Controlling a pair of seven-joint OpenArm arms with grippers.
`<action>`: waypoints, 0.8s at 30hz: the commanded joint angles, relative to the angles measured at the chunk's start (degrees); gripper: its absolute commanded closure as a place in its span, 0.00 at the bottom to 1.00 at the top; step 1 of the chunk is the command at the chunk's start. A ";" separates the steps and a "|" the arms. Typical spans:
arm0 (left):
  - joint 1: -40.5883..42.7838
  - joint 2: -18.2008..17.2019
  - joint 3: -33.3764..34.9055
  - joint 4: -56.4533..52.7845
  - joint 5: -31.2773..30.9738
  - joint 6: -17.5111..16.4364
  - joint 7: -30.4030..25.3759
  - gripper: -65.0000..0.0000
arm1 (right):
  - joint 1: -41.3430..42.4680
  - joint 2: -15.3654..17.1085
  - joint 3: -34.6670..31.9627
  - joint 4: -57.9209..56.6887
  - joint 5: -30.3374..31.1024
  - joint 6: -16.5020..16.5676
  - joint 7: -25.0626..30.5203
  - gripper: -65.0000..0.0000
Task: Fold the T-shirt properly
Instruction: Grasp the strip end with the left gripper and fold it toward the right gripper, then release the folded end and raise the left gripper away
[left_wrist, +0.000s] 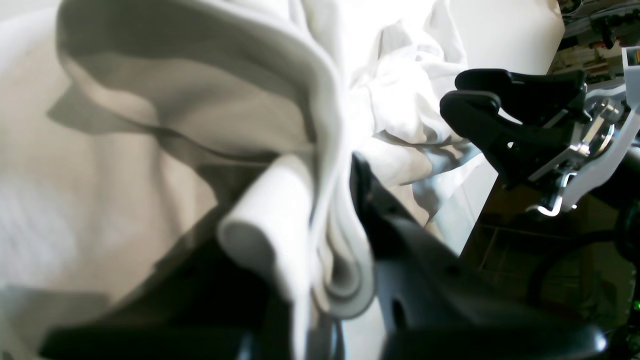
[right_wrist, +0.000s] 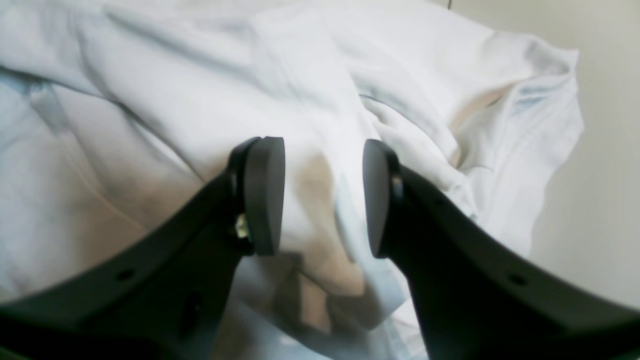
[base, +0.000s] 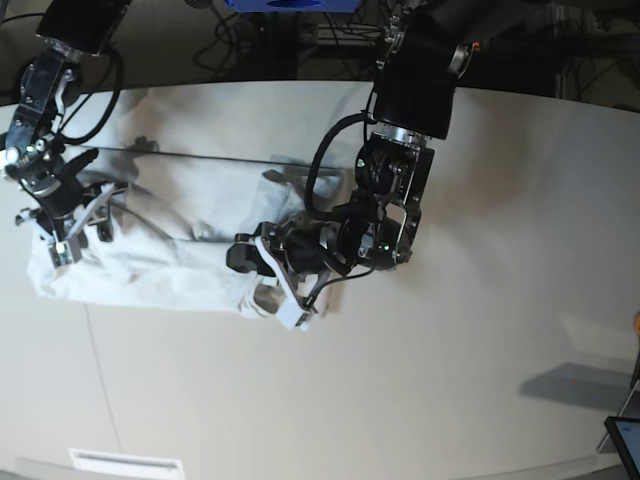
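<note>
White T-shirt (base: 190, 275) crumpled, loosely wrinkled, spread on table (base: 480, 300). Left gripper (left_wrist: 332, 240) angled down over T-shirt, pinching bunched fold; right gripper (right_wrist: 325, 197) above T-shirt's other end, fingers apart.

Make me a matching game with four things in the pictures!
1. T-shirt
2. left hand
3. right hand
4. table

A. open above the cloth
B. underneath the cloth
C. white and rumpled
D. pinching some cloth

Pairs: 1-C, 2-D, 3-A, 4-B
</note>
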 joint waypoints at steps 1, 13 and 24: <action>-1.33 0.72 -0.01 0.95 -1.80 -0.67 -1.07 0.76 | 0.57 0.67 0.15 0.87 0.81 0.11 1.23 0.62; -1.42 3.79 -0.18 2.70 -2.15 -0.84 -1.24 0.44 | 0.66 0.67 0.15 0.87 0.81 0.11 1.23 0.62; -5.37 -0.25 -0.09 9.30 -12.87 -0.84 -1.24 0.45 | 0.66 0.67 0.15 1.05 0.81 0.19 1.49 0.62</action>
